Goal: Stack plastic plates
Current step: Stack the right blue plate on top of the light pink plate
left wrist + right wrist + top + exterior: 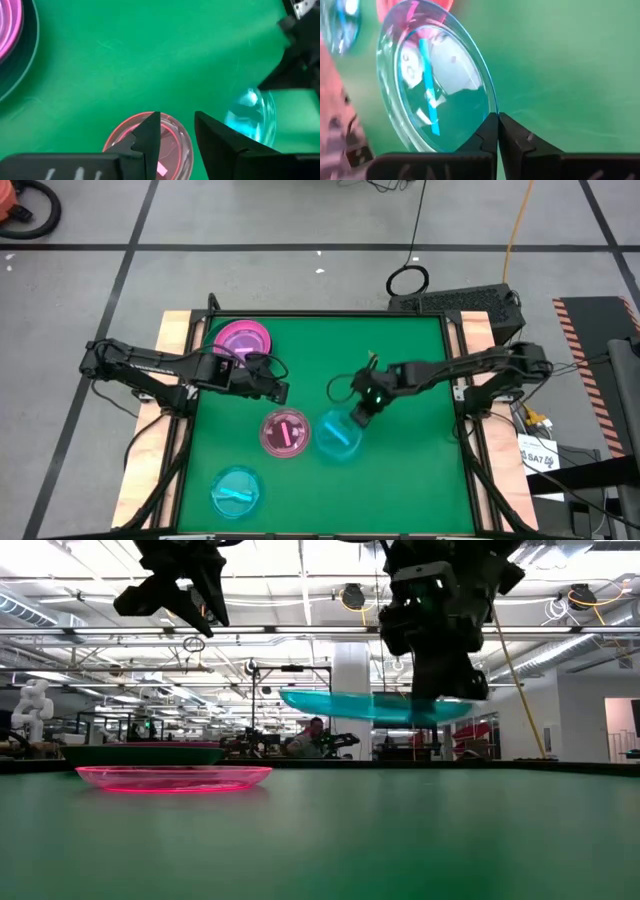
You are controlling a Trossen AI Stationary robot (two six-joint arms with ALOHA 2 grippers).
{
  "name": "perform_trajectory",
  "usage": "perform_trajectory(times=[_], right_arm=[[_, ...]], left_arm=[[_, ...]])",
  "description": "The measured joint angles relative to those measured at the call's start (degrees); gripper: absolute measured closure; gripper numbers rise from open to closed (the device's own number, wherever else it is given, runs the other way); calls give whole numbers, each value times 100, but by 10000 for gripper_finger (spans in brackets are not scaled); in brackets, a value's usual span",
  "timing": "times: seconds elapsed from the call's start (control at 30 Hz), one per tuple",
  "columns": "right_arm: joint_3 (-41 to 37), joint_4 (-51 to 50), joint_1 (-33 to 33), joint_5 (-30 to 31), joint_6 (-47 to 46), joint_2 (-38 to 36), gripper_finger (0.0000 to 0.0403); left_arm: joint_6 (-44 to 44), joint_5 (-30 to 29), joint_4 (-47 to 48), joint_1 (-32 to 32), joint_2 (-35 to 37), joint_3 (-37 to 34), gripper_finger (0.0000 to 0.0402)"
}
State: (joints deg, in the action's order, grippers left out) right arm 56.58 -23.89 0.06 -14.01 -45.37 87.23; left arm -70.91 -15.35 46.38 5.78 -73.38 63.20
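My right gripper (361, 413) is shut on a translucent cyan plate (338, 436), held in the air near the table's middle (375, 705). A translucent pink plate (285, 432) lies flat on the table just left of it (172, 778). Another cyan plate (237, 488) lies near the front left. A stack with pink and magenta plates on a dark green one (242, 338) stands at the far left. My left gripper (278, 388) is open and empty above the table, between the stack and the pink plate (150, 145). My right gripper pinches the cyan plate's rim (491, 111) between its two fingers, on the plate's right, far side. The fingers (447, 680) come from above, slanting from the table's right. The plate is lifted clear of the table and stands out almost level toward the left.
The green mat (400, 480) has free room at its right and near right. The wooden table edges (170, 340) run along both sides. The room beyond the table's far edge shows in the low view.
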Motion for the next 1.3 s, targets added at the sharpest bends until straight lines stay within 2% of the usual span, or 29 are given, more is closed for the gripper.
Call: perform_trajectory(times=[0.1,0.23,0.37,0.5,0.63,1.0,1.3], right_arm=[[0,-306,-307,207,23,-360,402],[0,-540,-694,364,72,-738,402],[0,-665,-1074,370,75,-954,402],[0,-703,-1338,333,60,-1087,402],[0,-815,-1518,324,19,-1177,402],[0,-766,-1774,172,62,-1182,403],[0,-723,-1941,170,171,-1182,403]], left_arm=[[-128,9,-62,0,0,0,241],[-147,-31,-489,-15,-60,2,179],[-365,-388,-902,-102,-63,2,142],[-106,-579,-1592,-173,-63,2,136],[-716,-565,-1673,-365,-78,2,135],[-595,599,-1988,-859,-700,0,135],[-25,608,-3056,-876,-1442,4,135]])
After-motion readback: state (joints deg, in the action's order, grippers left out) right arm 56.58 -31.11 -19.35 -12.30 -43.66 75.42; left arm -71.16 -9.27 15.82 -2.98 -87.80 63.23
